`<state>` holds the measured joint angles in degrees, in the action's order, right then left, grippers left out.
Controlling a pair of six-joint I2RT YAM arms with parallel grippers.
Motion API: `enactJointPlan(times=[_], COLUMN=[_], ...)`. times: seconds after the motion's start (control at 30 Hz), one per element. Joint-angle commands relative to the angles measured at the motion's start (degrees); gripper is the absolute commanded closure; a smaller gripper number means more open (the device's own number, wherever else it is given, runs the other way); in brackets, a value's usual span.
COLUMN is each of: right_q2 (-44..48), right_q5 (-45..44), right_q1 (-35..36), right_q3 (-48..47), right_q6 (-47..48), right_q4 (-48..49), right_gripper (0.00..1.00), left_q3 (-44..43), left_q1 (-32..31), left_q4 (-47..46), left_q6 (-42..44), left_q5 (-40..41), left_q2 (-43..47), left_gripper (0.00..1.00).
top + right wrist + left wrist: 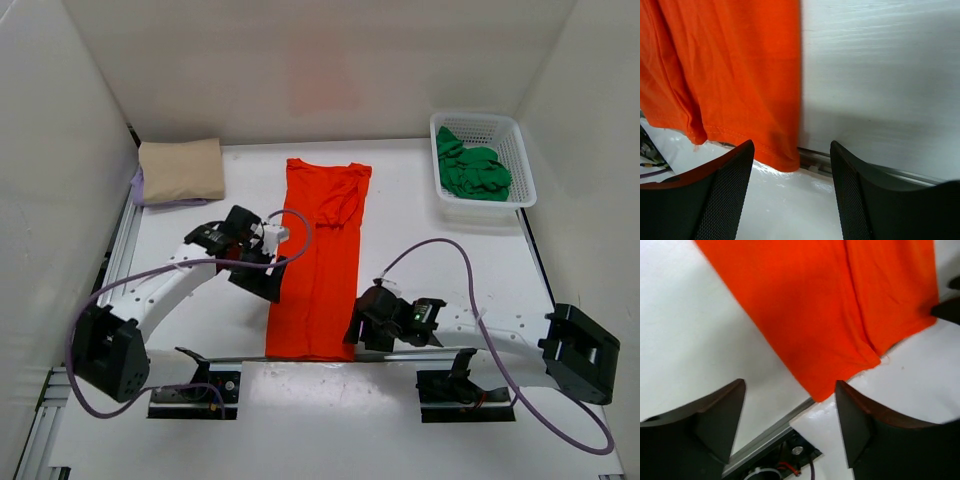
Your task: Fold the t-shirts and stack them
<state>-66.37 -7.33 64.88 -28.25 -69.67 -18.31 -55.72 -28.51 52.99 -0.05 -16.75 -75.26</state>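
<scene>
The orange-red t-shirt [318,270] lies flat as a long narrow strip down the middle of the table, collar end far and hem at the near edge. My left gripper [267,288] is open and empty just left of the strip; in the left wrist view [790,412] the hem's corner [824,392] lies between the fingers. My right gripper [356,328] is open and empty at the hem's right corner [786,162], with the shirt [725,65] to its left. The beige t-shirt [182,168] lies folded on the lavender t-shirt [141,192] at the far left. The green t-shirt [474,170] is bunched in the basket.
The white mesh basket [520,150] stands at the far right corner. White walls enclose the table on three sides. A metal rail [865,170] runs along the near table edge, and the hem slightly overhangs it. Purple cables loop over both arms.
</scene>
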Motion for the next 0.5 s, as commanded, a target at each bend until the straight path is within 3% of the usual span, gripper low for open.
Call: enactJointPlan(times=[0.0, 0.17, 0.47], right_q2=[-1.5, 0.5, 0.5], right_q5=[1.3, 1.2, 1.8], right_q1=[-0.1, -0.1, 1.0], right_q3=[-1.1, 0.0, 2.8], right_q6=[1.3, -1.6, -3.9], right_q4=[1.6, 3.9, 4.4], right_gripper=[0.33, 0.33, 0.35], left_q3=[6.5, 18.0, 16.5], left_q1=[0.4, 1.0, -0.4], left_q4=[-3.0, -3.5, -7.8], left_q6=[0.1, 0.1, 0.1], left_q5=[-10.7, -13.7, -16.5], left_q2=[-1.4, -4.6, -11.5], left_gripper=[0.21, 0.26, 0.23])
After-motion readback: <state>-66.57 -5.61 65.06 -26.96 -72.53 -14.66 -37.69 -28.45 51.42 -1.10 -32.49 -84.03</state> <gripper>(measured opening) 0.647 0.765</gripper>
